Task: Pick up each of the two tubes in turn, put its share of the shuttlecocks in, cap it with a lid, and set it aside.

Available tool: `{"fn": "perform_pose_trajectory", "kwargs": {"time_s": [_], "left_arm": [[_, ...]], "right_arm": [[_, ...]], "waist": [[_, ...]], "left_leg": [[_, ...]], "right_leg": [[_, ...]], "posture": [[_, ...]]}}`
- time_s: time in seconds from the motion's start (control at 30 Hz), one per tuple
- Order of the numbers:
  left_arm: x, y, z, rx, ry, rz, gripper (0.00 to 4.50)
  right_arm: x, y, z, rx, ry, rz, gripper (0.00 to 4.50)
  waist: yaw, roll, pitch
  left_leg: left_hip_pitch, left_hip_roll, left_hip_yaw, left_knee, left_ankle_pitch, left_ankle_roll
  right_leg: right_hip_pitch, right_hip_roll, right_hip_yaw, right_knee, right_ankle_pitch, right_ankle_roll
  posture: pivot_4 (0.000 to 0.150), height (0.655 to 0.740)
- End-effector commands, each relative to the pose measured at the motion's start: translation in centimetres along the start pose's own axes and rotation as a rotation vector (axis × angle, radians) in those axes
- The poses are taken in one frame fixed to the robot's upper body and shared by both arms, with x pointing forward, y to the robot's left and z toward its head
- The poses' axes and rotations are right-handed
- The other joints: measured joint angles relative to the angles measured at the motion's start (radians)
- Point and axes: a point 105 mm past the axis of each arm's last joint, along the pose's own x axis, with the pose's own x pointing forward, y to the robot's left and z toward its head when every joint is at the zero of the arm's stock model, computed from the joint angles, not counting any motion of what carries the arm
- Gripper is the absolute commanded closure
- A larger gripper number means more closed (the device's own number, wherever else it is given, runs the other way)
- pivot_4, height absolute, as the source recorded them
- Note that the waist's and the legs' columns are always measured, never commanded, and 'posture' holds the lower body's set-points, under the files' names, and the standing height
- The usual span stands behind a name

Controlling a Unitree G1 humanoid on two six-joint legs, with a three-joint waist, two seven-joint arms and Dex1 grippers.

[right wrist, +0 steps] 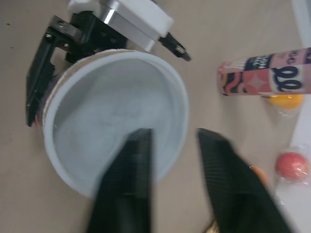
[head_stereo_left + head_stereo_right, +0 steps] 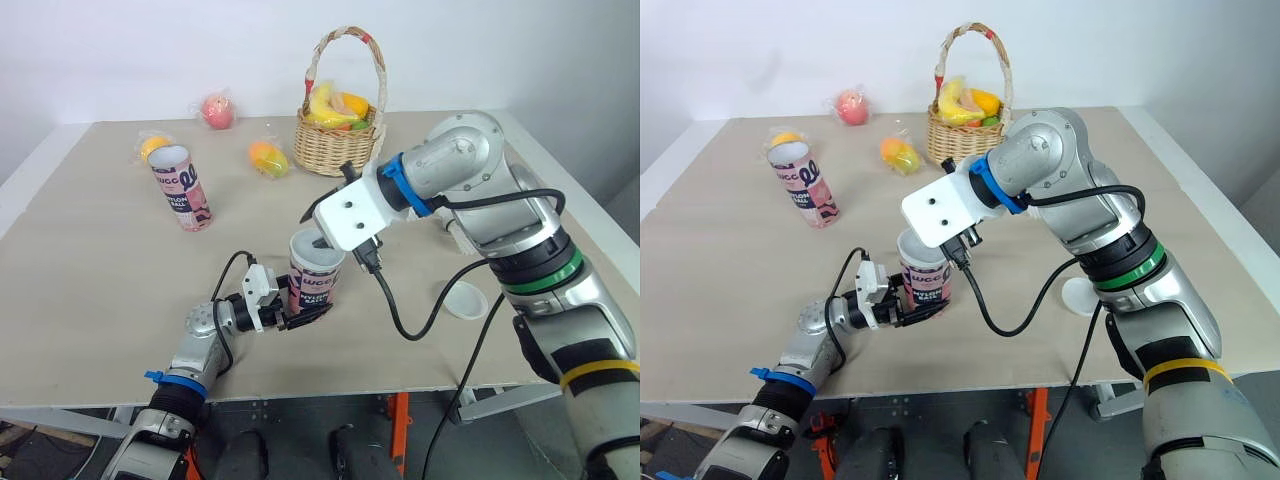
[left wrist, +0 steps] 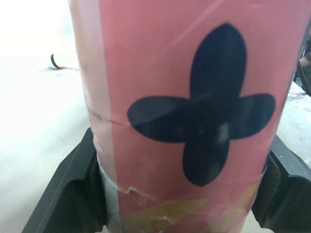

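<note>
Near the front edge of the table [image 2: 90, 300], the left end effector [image 2: 308, 308] is clamped around the base of a pink printed cardboard tube [image 2: 316, 280]. The tube stands upright with its long axis vertical. A shallow, pale plastic lid [image 1: 116, 116] appears to sit on its mouth. The right end effector [image 1: 175, 133] hangs directly above, pointing down at a slant. Its fingers are parted across the lid's rim, one over the disc and one outside, with nothing visibly pinched. That makes the right arm the one placed to press down. A second round lid [image 2: 465, 298] lies flat to the right. Farther back on the left stands the other tube [image 2: 182, 188], and beyond it are wrapped fruit and a woven wicker basket [image 2: 338, 140].
</note>
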Motion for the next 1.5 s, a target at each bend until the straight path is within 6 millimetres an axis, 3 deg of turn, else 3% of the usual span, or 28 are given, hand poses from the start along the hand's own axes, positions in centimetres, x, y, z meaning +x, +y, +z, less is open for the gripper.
{"fn": "perform_pose_trajectory", "kwargs": {"time_s": [0.03, 0.07, 0.23, 0.33, 0.4, 0.5, 0.63, 0.7, 0.87, 1.0, 1.37, 1.5], "left_arm": [[-1.3, 0.8, -1.0, -0.032, 0.041, 0.067, 1.21], [-1.3, 0.8, -1.0, -0.032, 0.041, 0.067, 1.21], [-1.2, 0.8, -1.0, -0.033, 0.039, 0.068, 1.21], [-1.1, 0.8, -1.0, -0.033, 0.036, 0.067, 1.21], [-1.1, 0.8, -1.0, -0.034, 0.036, 0.067, 1.21], [-1.1, 0.8, -1.0, -0.034, 0.037, 0.069, 1.21], [-1.2, 0.8, -1.1, -0.034, 0.040, 0.067, 1.21], [-1.2, 0.9, -1.1, -0.032, 0.041, 0.066, 1.21], [-1.3, 0.9, -1.1, -0.028, 0.042, 0.069, 1.21], [-1.4, 0.9, -1.1, -0.027, 0.043, 0.071, 1.21], [-1.5, 0.7, -1.1, -0.026, 0.042, 0.074, 1.21], [-1.5, 0.5, -1.1, -0.031, 0.044, 0.072, 1.21]], "right_arm": [[1.3, 1.5, -1.2, 0.049, 0.034, 0.077, 1.01], [1.2, 1.2, -1.4, 0.063, 0.036, 0.069, 0.82], [0.6, 0.3, -1.8, 0.131, 0.021, 0.035, 0.82], [-1.9, -3.2, -1.3, 0.329, -0.101, -0.100, 0.82], [-3.2, -4.3, -0.9, 0.409, -0.172, -0.126, 0.82], [-4.8, -4.0, -1.0, 0.453, -0.221, -0.125, 1.65], [-4.6, -2.4, -0.7, 0.448, -0.240, -0.061, 3.67], [-4.2, -2.0, -0.4, 0.442, -0.246, -0.038, 4.45], [-3.4, -1.5, -0.2, 0.431, -0.247, 0.000, 4.45], [-2.0, -0.7, -0.7, 0.412, -0.179, 0.054, 4.45], [2.1, 1.8, 0.7, 0.348, -0.190, 0.227, 4.45], [3.8, 3.7, -0.6, 0.237, -0.077, 0.292, 4.45]], "waist": [[0.000, -0.002, -0.002], [-0.001, -0.003, -0.003], [-0.001, -0.007, -0.006], [-0.002, -0.007, -0.006], [-0.002, -0.007, -0.005], [-0.001, -0.007, -0.005], [-0.001, -0.007, -0.005], [-0.002, -0.007, -0.005], [-0.002, -0.007, -0.005], [-0.002, -0.007, -0.005], [-0.002, -0.007, -0.006], [-0.002, -0.007, -0.008]], "left_leg": [[0.003, 0.000, 0.000, 0.000, 0.000, 0.000], [0.004, 0.000, 0.000, 0.000, 0.000, -0.001], [0.005, 0.001, 0.000, -0.001, -0.001, -0.001], [0.005, 0.002, 0.000, -0.001, 0.000, -0.001], [0.004, 0.002, 0.000, -0.001, 0.000, -0.001], [0.002, 0.002, 0.000, -0.001, 0.000, -0.001], [0.002, 0.002, 0.000, -0.003, -0.004, -0.002], [0.002, 0.001, 0.000, -0.004, -0.004, -0.002], [0.002, 0.001, -0.001, -0.006, -0.004, -0.002], [0.002, 0.001, -0.001, -0.006, -0.004, -0.002], [0.002, 0.001, -0.001, -0.006, -0.004, -0.002], [0.003, 0.001, -0.001, -0.007, -0.004, -0.002]], "right_leg": [[0.003, 0.000, 0.000, 0.000, 0.000, -0.001], [0.004, 0.000, 0.000, 0.000, -0.001, -0.001], [0.004, 0.000, -0.001, 0.000, -0.001, -0.002], [0.004, 0.000, -0.001, 0.000, -0.001, -0.002], [0.003, -0.001, -0.001, 0.000, 0.000, -0.004], [0.000, -0.001, -0.002, 0.000, 0.000, -0.004], [0.001, -0.001, -0.003, -0.001, -0.004, -0.005], [0.000, 0.000, -0.003, -0.001, -0.006, -0.004], [-0.001, 0.000, -0.003, -0.001, -0.005, -0.002], [-0.001, 0.000, -0.002, -0.001, -0.006, -0.003], [-0.001, 0.000, -0.003, -0.001, -0.006, -0.003], [0.000, 0.000, -0.003, -0.001, -0.006, -0.003]], "posture": [[0.150, 0.7400], [0.150, 0.7400], [0.150, 0.7400], [0.150, 0.7400], [0.150, 0.7400], [0.150, 0.7400], [0.150, 0.7400], [0.150, 0.7400], [0.150, 0.7400], [0.150, 0.7400], [0.150, 0.7400], [0.150, 0.7400]]}}
